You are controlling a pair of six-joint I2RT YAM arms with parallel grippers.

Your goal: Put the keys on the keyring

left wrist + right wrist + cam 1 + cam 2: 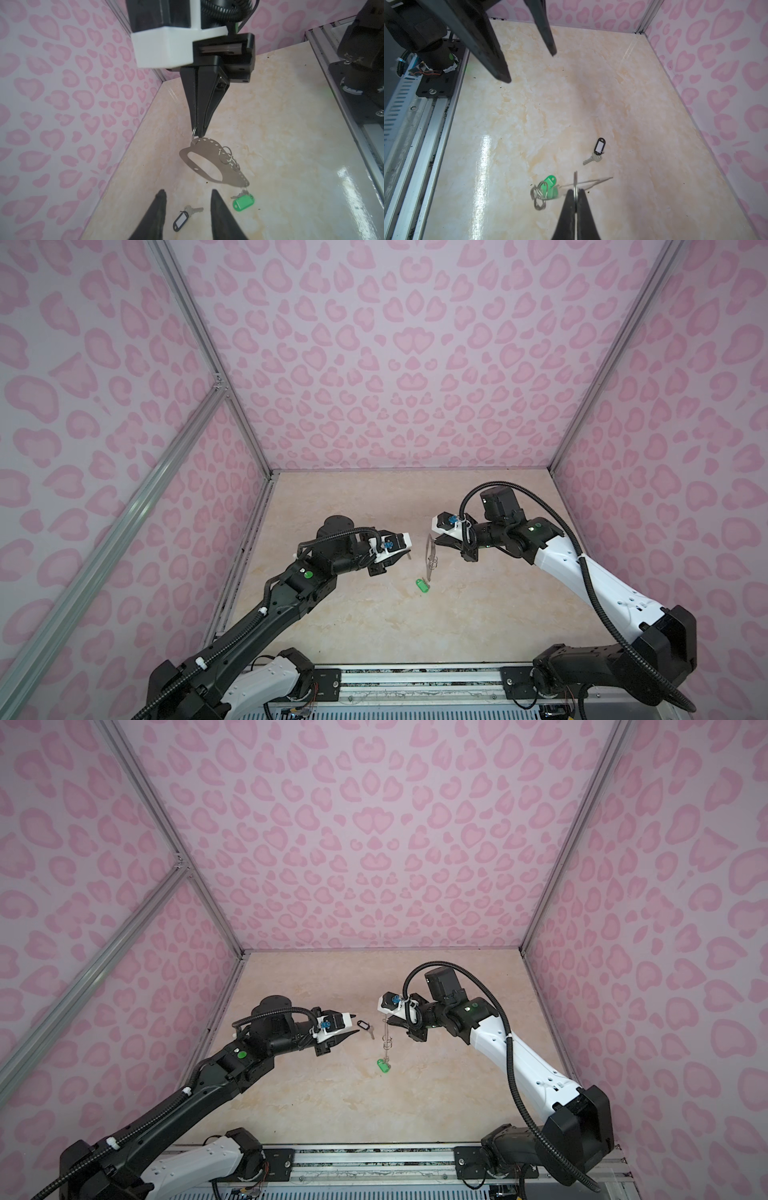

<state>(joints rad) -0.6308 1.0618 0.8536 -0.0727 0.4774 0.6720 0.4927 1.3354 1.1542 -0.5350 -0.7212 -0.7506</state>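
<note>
The keyring [209,149], a flat grey plate with an oval slot and several split rings, hangs upright above the table in both top views [430,549] [386,1036]. My right gripper [576,190] [198,133] is shut on a split ring at its upper end. The green-tagged key [243,202] [422,586] [549,182] lies on the table below the plate's lower end. The black-tagged key [184,217] [365,1026] [599,147] lies flat on the table. My left gripper [188,192] [353,1024] is open well above it, not touching it.
Pink heart-patterned walls [415,364] close the table [374,622] in at the back and on both sides. An aluminium rail [415,680] with both arm bases runs along the front edge. The two grippers are a short distance apart near the table's middle.
</note>
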